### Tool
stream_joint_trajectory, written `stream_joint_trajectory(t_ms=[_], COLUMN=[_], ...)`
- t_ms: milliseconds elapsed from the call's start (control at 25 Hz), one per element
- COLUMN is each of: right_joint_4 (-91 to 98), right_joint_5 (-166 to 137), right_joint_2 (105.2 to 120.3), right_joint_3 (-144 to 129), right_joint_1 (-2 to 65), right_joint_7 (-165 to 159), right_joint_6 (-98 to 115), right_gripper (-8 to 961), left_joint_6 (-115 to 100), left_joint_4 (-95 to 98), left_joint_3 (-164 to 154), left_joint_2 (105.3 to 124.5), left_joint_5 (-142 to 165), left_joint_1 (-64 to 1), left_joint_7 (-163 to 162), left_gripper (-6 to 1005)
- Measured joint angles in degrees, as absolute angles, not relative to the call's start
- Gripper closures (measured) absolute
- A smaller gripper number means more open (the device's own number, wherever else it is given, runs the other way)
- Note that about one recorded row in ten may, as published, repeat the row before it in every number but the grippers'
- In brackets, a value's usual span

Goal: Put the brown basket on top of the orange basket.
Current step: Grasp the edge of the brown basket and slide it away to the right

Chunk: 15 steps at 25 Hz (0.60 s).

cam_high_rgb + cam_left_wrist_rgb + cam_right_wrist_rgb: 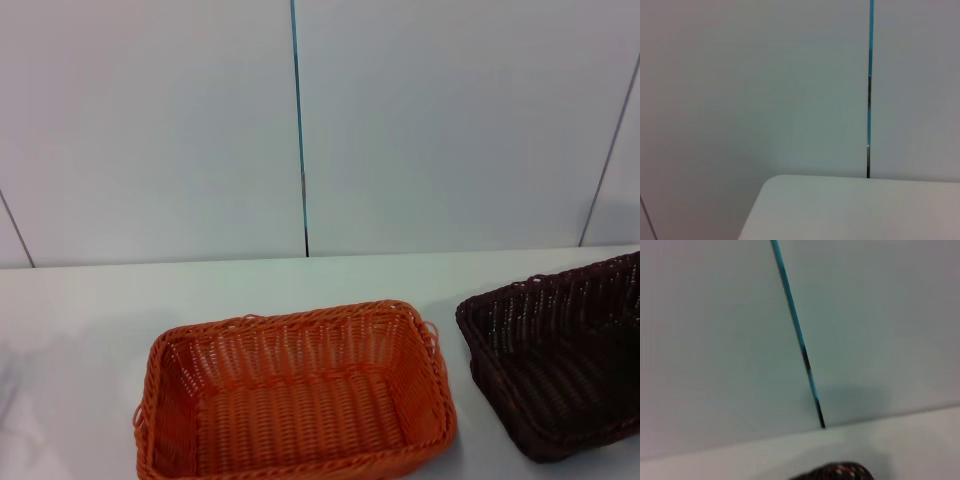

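The orange basket (295, 400) sits empty on the white table (90, 330), at the front centre of the head view. To its right stands the brown basket (560, 355), also empty, partly cut off by the picture's right edge; a gap of bare table separates the two. A bit of brown weave (835, 473) shows at the edge of the right wrist view. Neither gripper appears in any view.
A white panelled wall (300, 120) with a dark vertical seam rises behind the table. The left wrist view shows a rounded table corner (775, 185) and the wall beyond. Bare table lies left of the orange basket and behind both baskets.
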<state>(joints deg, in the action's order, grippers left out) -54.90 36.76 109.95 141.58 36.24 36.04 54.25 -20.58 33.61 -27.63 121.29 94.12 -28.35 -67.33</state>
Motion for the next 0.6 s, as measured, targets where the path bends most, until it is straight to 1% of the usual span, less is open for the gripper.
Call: stream_joint_trajectory(t_ms=[240,440,600], right_joint_4=[-53.7,-53.7,-52.3], right_joint_5=[24.8,21.3,19.5], right_joint_2=[109.23,108.37,108.48], right_joint_3=[141.8,142.0,141.9], right_joint_1=[39.7,39.7,39.6], right_joint_7=[31.0,29.0,28.3], right_joint_6=[57.3,59.0,58.6], right_gripper=[223,224,224], left_joint_6=[-20.6,-20.6,-20.6], left_joint_4=[33.0,33.0,33.0], left_joint_3=[-27.6,-27.6,-27.5], left_joint_2=[121.19,121.15,121.08], left_joint_5=[94.1,94.1,94.1], left_joint_1=[-28.3,-28.3,-28.4], left_joint_7=[-67.3,-67.3,-67.2], left_gripper=[106,105,105])
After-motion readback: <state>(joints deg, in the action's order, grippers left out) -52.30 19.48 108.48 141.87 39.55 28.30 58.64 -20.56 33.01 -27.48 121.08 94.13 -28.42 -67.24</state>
